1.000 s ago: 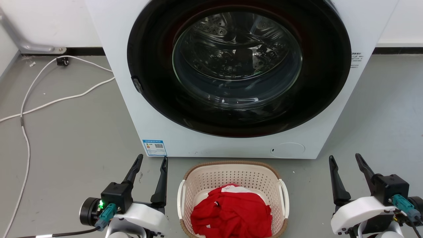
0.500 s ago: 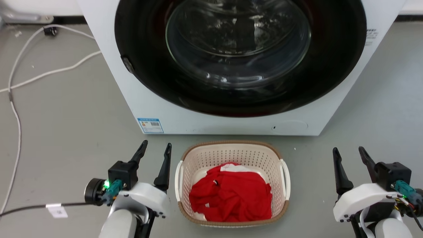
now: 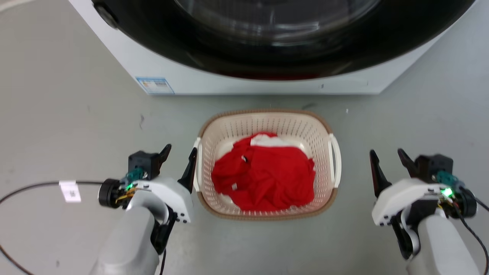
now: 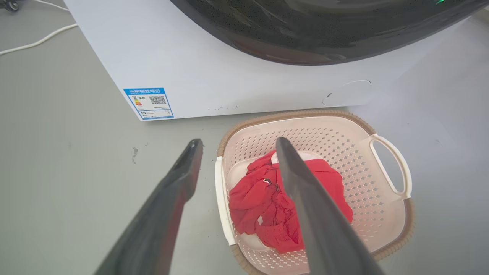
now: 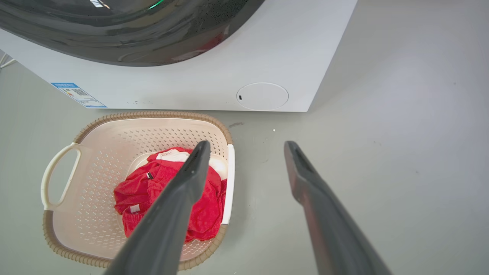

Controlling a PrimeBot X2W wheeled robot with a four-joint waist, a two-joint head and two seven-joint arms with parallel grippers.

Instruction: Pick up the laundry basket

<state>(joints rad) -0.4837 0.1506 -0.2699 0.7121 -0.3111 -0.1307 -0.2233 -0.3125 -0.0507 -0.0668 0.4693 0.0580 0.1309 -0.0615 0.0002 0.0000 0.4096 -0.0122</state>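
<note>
One laundry basket point(image 3: 283, 127) — long axis crosswise

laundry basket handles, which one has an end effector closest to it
The handle on the robot's left: the left end effector has a finger beside it, while the right end effector stands clear of the other handle.

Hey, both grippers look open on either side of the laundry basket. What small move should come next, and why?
Probably slide the right gripper inward toward the right handle. Both grippers are open and hold nothing. The left gripper sits close beside the left handle, while the right one stands well apart from the laundry basket.
</note>
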